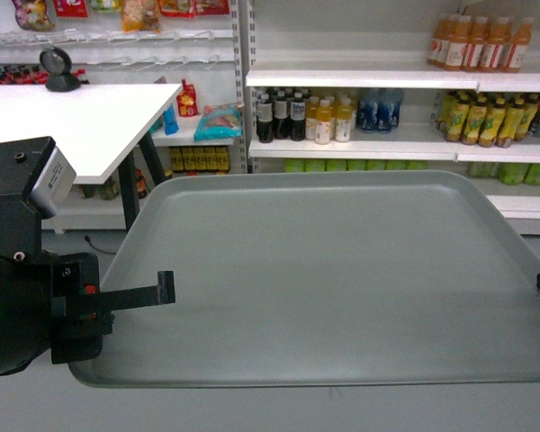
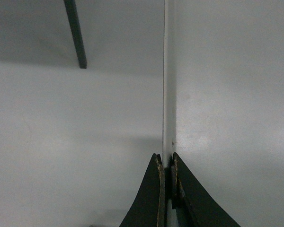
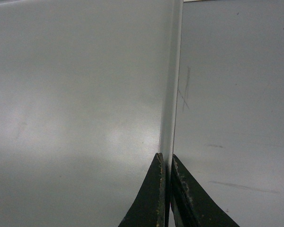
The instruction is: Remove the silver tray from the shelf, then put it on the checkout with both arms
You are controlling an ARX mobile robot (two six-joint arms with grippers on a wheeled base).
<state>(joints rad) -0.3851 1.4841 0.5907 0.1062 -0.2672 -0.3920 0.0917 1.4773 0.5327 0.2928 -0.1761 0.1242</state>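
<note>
Tray: the silver tray (image 1: 342,270) is up in the air in front of the robot, held flat, away from the shelf (image 1: 369,148) of drinks behind it.
Left claw: the left gripper (image 2: 166,165) is pinched tight on the tray's left rim.
Right claw: the right gripper (image 3: 165,163) is pinched tight on the tray's right rim; only its tip shows in the head view.
Done: the tray looks to be off the shelf, with both arms holding it.
Left to do: carry it to the checkout (image 1: 72,126), the white top at the back left, and set it down.
Tray direction: its long side runs left to right, from one claw to the other, face up.
</note>
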